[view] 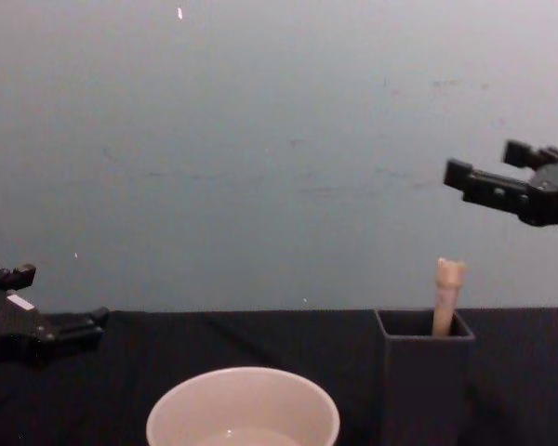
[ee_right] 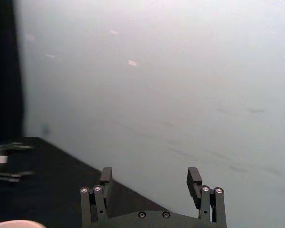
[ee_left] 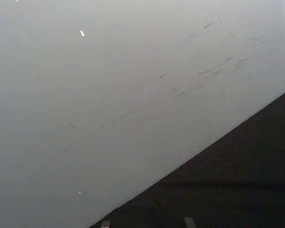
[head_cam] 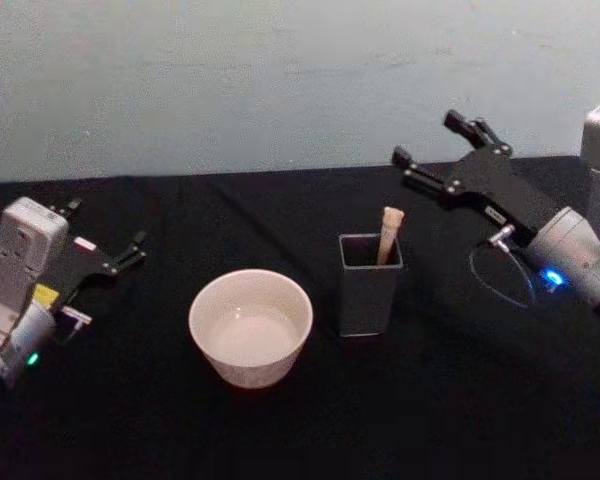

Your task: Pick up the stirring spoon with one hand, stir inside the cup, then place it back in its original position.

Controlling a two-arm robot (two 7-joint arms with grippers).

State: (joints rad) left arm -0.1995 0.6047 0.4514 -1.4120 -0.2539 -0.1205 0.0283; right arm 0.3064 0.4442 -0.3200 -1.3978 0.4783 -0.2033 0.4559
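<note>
While the stirring spoon (head_cam: 390, 234) stands upright in its dark holder (head_cam: 368, 290), handle exposed for gripping, we note the right gripper (head_cam: 438, 150) raised beyond it, fingers apart.

No readable text, brand, number or sign in any view. Left arm (head_cam: 20, 290) carries small yellow sticker and small white patch; any marks on them too small to read. Right gripper (head_cam: 445, 140) body has small white label near wrist; lettering illegible. Cup (head_cam: 251, 327), holder (head_cam: 369, 285) and stirring spoon (head_cam: 389, 235) handle plain, unmarked. Wall (head_cam: 280, 80) behind table bears scuffs only, no writing.
</note>
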